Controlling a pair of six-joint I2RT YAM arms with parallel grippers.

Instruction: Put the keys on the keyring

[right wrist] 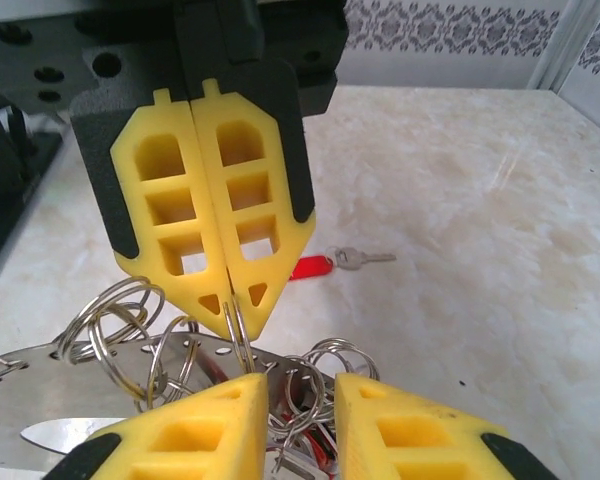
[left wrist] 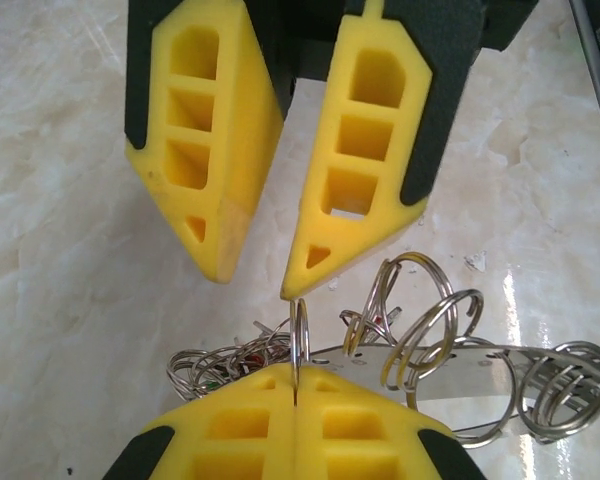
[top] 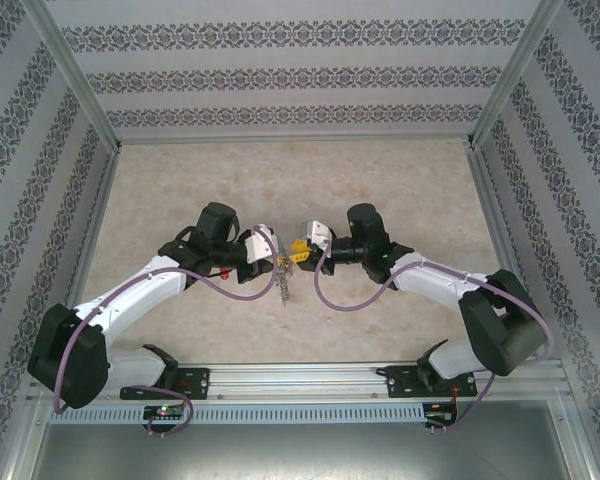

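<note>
Top external view shows a pale beige counter [top: 400, 190] with a marbled, faintly glossy finish. It is boxed in on three sides by walls [top: 280, 75] papered in light grey with dark bands of floral ornament. Silver metal posts [top: 80, 85] run up the corners, and a slotted aluminium rail [top: 300, 378] along the near edge carries both arm bases. The two arms bend inward and meet nose to nose over the middle of the counter.

The left claw [top: 270, 252] is fully closed, its yellow fingers pressed flat together and pinching one thin silver ring edge-on between their tips. That ring sits among the keyring [left wrist: 450, 360], a tangle of silver split rings strung on a flat metal strip, with bits of red and green among them. From above, the bunch shows as a thin silver streak just on the rail side of the two claws.

The right claw [left wrist: 258, 280] faces the left one with its jaws partly apart and nothing gripped between them. One of its fingertips sits just above the pinched ring; whether it touches I cannot tell. From the right wrist, several loops of the bunch lie under and between those parted fingers.

One key [right wrist: 330, 262], silver with a solid red tag, lies flat on the counter beyond the left claw, apart from the keyring.
</note>
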